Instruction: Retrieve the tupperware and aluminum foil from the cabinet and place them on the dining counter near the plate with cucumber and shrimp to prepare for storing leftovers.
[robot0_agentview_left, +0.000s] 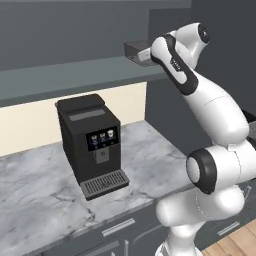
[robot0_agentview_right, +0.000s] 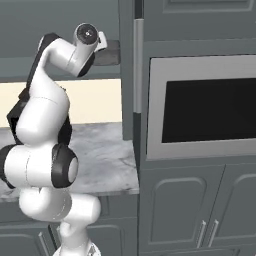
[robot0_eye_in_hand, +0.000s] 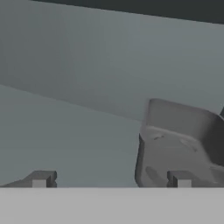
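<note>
2 spread fingers (robot0_eye_in_hand: 111, 179) face tupperware (robot0_eye_in_hand: 179, 148).

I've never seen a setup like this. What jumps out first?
The big white arm reaches up to the cabinet shelf, its open end effector right at a dark grey tupperware. Below, a black coffee machine stands on the marble counter, and a built-in oven fills the wall farther right.

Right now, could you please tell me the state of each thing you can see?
Small dark grey plastic tub: upright on the cabinet shelf, not gripped.
Gripper: open, fingers at the tub.
Black coffee machine: standing on the marble counter.
</note>
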